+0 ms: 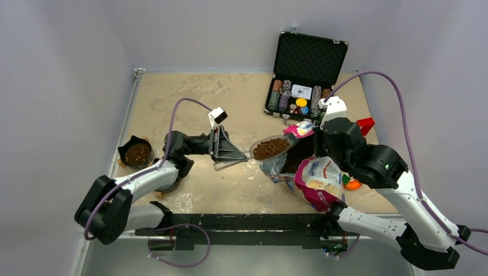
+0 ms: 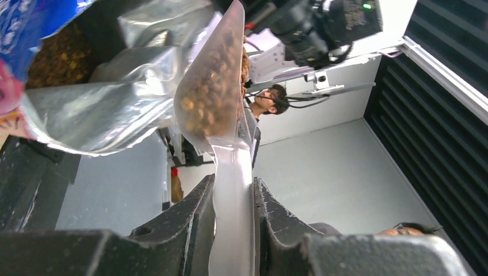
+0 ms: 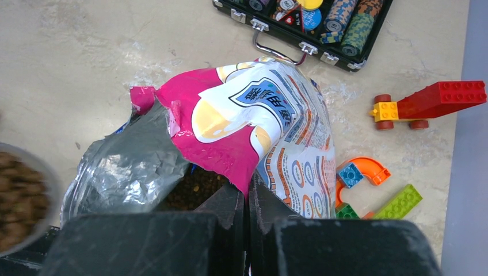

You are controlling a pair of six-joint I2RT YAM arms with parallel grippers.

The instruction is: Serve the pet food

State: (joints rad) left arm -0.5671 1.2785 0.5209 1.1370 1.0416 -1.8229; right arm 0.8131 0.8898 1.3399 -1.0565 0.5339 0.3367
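My left gripper (image 1: 230, 154) is shut on the handle of a clear plastic scoop (image 1: 270, 148) full of brown kibble (image 2: 210, 86); the scoop hangs just left of the open pet food bag (image 1: 313, 175). The handle (image 2: 233, 218) is pinched between the left fingers. My right gripper (image 3: 247, 192) is shut on the pink edge of the bag (image 3: 230, 144) and holds its mouth open, with kibble (image 3: 193, 187) showing inside. A black bowl (image 1: 137, 153) with kibble in it sits at the table's left edge.
An open black case of poker chips (image 1: 300, 95) stands at the back right. Toy bricks lie right of the bag: a red one (image 3: 437, 100), an orange curved one (image 3: 362, 172) and a green one (image 3: 403, 201).
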